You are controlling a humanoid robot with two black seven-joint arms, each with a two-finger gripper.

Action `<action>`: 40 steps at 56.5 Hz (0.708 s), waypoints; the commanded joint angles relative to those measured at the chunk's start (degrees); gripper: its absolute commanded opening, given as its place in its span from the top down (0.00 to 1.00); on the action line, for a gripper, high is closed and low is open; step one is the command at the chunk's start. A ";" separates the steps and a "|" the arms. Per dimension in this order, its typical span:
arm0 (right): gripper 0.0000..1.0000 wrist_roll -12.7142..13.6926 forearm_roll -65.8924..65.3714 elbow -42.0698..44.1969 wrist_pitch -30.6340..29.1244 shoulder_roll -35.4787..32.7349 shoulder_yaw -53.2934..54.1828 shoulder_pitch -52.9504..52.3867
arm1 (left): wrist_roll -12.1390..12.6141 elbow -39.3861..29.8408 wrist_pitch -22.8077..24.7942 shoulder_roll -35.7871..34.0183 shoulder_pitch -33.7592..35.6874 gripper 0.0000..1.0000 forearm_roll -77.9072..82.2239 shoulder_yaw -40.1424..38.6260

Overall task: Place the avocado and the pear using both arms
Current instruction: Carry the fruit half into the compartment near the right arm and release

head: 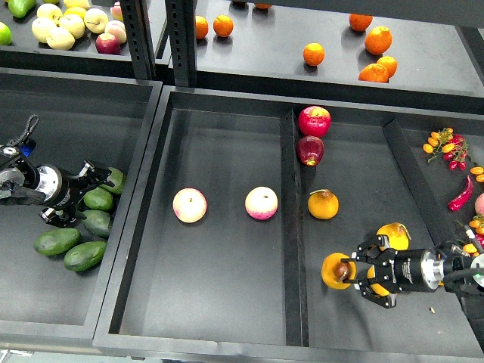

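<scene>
The pear (336, 271), orange-yellow with a dark brown blotch, lies in the right compartment of the black tray (227, 318). My right gripper (355, 271) comes in from the right, its fingers partly closed, its tips at the pear's right side. On the left shelf my left gripper (83, 195) is spread open over a pile of green avocados. A green avocado (100, 200) lies between its fingers. I cannot tell whether either gripper presses on its fruit.
Green avocados (57, 240) lie below the left gripper. A stemmed pear (323, 204), two more pears, two red fruits (314, 121) and two pale apples (190, 205) lie in the tray. Peppers (460, 193) sit at the right; oranges (378, 39) lie behind.
</scene>
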State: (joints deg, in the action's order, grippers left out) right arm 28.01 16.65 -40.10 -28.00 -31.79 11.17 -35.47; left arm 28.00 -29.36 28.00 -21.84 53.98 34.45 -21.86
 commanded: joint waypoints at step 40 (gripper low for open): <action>0.14 -0.01 -0.30 -1.12 0.00 -4.33 9.39 -1.44 | 0.00 0.44 0.00 1.01 0.60 0.01 -3.86 -8.19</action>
State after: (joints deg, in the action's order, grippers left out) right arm 28.00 16.10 -41.06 -28.00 -34.92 16.07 -36.91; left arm 28.00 -28.93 27.99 -21.40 54.52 32.74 -27.16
